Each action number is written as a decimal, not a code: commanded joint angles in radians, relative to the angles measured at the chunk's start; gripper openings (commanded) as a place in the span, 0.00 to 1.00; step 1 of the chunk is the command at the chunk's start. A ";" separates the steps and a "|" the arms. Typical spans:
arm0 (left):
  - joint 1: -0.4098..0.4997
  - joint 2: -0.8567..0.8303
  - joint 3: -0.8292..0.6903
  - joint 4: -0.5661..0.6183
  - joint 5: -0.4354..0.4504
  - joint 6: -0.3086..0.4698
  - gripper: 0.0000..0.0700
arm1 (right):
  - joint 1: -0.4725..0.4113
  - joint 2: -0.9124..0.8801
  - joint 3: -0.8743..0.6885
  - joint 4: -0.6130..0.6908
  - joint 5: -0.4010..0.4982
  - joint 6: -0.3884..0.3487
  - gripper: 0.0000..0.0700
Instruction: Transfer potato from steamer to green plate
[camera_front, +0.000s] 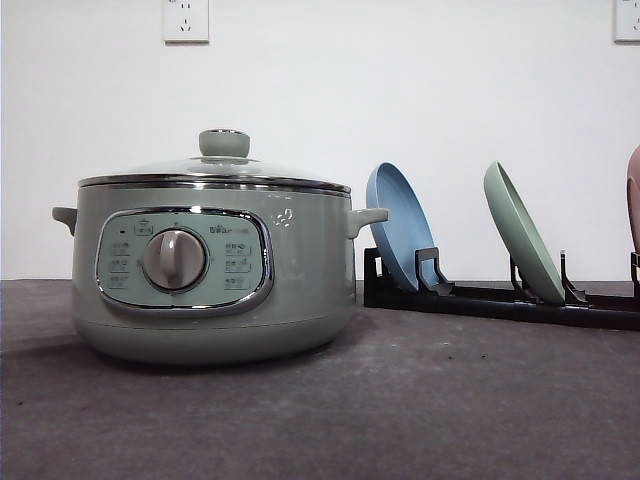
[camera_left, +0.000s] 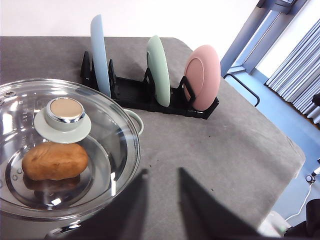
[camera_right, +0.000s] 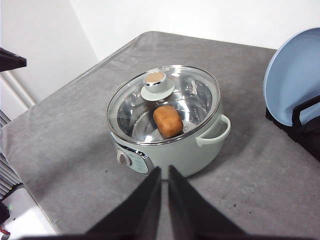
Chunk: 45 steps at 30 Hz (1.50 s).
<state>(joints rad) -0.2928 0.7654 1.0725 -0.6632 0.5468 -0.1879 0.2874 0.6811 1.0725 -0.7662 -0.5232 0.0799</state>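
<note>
A: Left first. The steamer sits on the grey worktop, dial facing the front camera, glass lid on, green knob on top.

B: Potato?

A: The potato lies inside the steamer, seen through the lid in both wrist views, beside the knob. Lid is closed over it.

B: Moving right?

A: Black rack just right of the steamer, near its side handle. Blue plate stands on edge in the slot nearest the pot, then the green plate in the next slot, also on edge, leaning. A pink plate sits in the far slot, cut by the frame edge in the front view.

B: Claws?

A: The left claw hangs above the worktop beside the steamer, fingers spread with a clear gap, nothing between them. The right claw hovers over the worktop in front of the steamer, fingers nearly together with a thin gap, pinching nothing.

B: Contact?

A: None; both claws are apart from the pot and the plates.
</note>
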 joint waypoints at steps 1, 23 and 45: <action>-0.004 0.005 0.021 0.007 0.004 0.019 0.46 | 0.005 0.003 0.021 0.013 0.000 -0.005 0.23; -0.004 0.005 0.021 0.005 0.004 0.031 1.00 | 0.005 0.003 0.021 0.028 0.001 0.032 1.00; -0.004 0.008 0.021 -0.020 0.002 0.066 1.00 | -0.073 0.587 0.312 0.128 0.206 0.222 1.00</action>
<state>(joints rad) -0.2928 0.7658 1.0725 -0.6886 0.5472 -0.1471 0.2159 1.2333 1.3506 -0.6430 -0.3145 0.2728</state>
